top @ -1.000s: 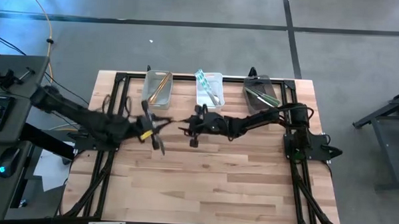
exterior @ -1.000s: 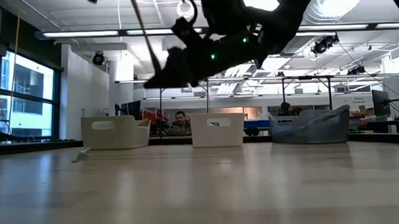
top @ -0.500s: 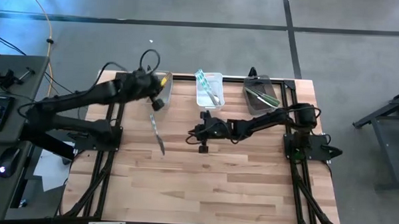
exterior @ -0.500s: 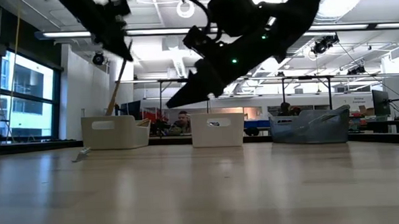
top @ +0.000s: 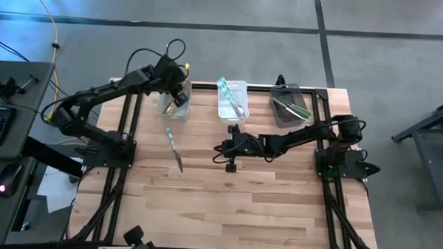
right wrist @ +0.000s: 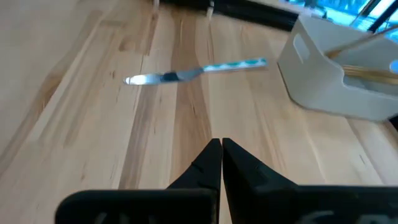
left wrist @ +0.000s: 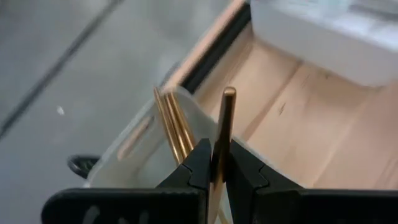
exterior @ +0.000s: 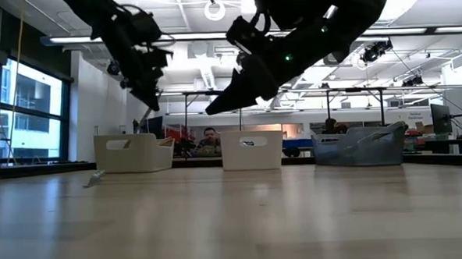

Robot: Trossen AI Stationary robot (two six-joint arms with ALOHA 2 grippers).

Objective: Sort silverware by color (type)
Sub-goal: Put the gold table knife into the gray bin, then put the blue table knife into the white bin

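A slim gold piece of cutlery [left wrist: 222,134], smooth and rod-like with a rounded end, is pinched between the dark fingers of the left gripper [top: 177,95], which hangs over the leftmost bin [top: 168,112]. That bin is a small rectangular tub of pale, matte plastic, and more gold handles [left wrist: 173,128] lean inside it against the wall.

On the bare wood, near that bin and toward the table's middle, lies a knife [top: 174,148] with a shiny silver blade and a teal handle, flat and apart from everything else; the right wrist view shows it lying across the grain [right wrist: 193,71].

The middle bin [top: 231,109], the same pale plastic, holds teal-handled pieces [top: 228,93] leaning out over its far rim. The rightmost bin [top: 287,113] is a darker, greyish translucent tub with dark green-grey pieces [top: 292,106] lying slantwise inside.

The right gripper [top: 226,150] hovers above the table's centre, well clear of the knife, its tapered black fingers [right wrist: 210,165] pressed together with nothing between them.

The table [top: 233,206] is butcher-block, pale planks with brown streaks, set in a black metal frame.
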